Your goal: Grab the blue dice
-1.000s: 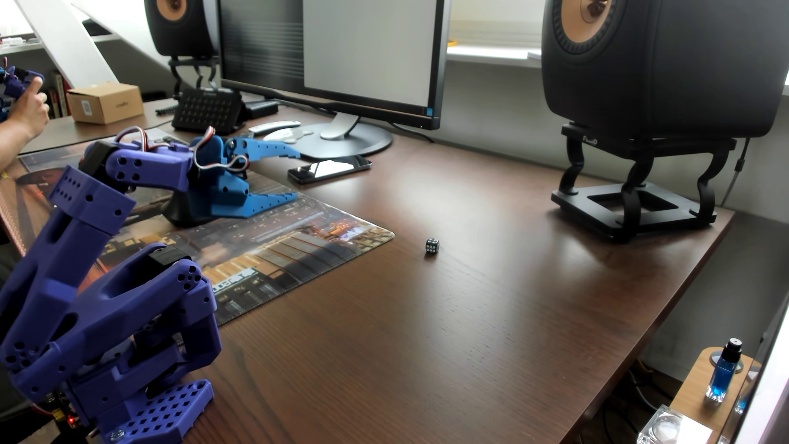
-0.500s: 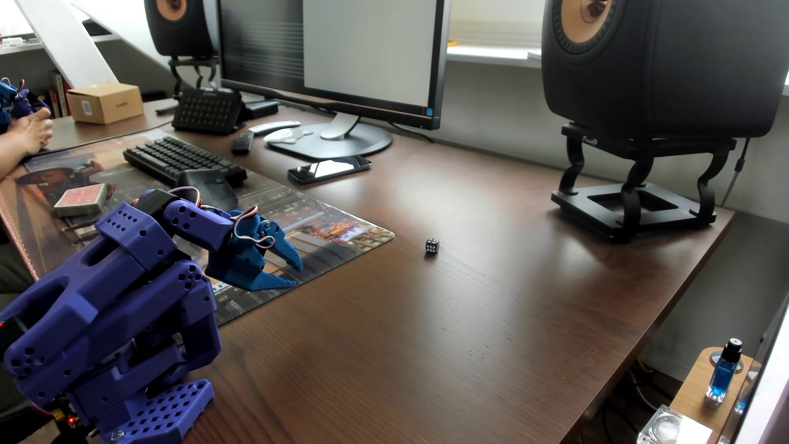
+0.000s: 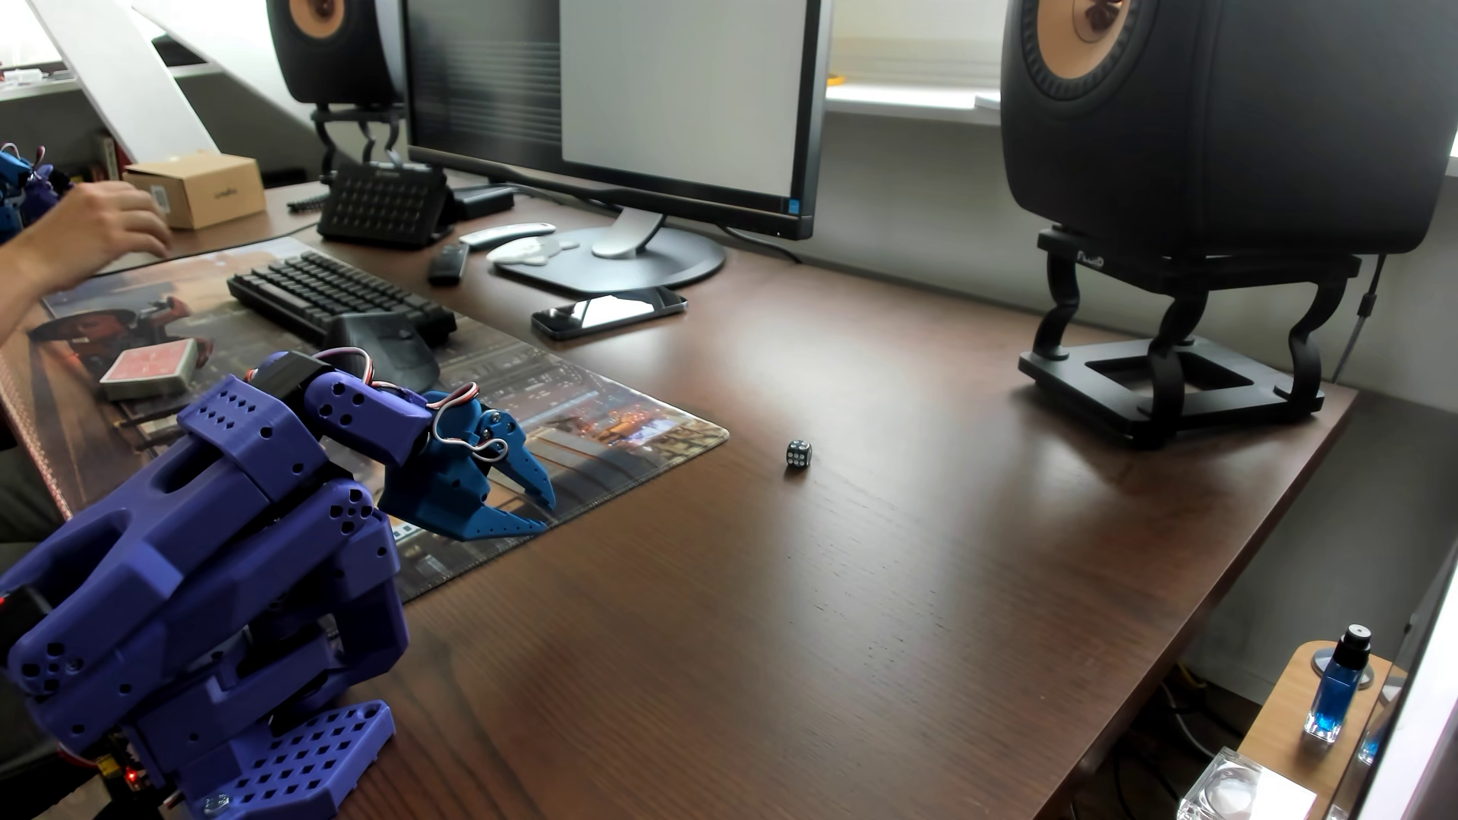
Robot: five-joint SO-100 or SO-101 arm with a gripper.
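The blue dice (image 3: 798, 455) is a tiny near-black cube with white pips, alone on the dark wood desk (image 3: 789, 631), right of centre. My gripper (image 3: 547, 511) is at the end of the folded blue-purple arm (image 3: 213, 536) at the lower left, over the edge of the desk mat. It is well to the left of the dice and apart from it. Its two blue fingers stand slightly apart with nothing between them.
A printed desk mat (image 3: 615, 430) carries a keyboard (image 3: 339, 296), a mouse (image 3: 390, 347) and a red card deck (image 3: 150, 370). A phone (image 3: 607, 311), a monitor (image 3: 615, 102) and a speaker on a stand (image 3: 1183, 236) stand behind. A person's hand (image 3: 95, 229) is at far left. A small bottle of blue liquid (image 3: 1335, 686) stands off the desk, lower right.
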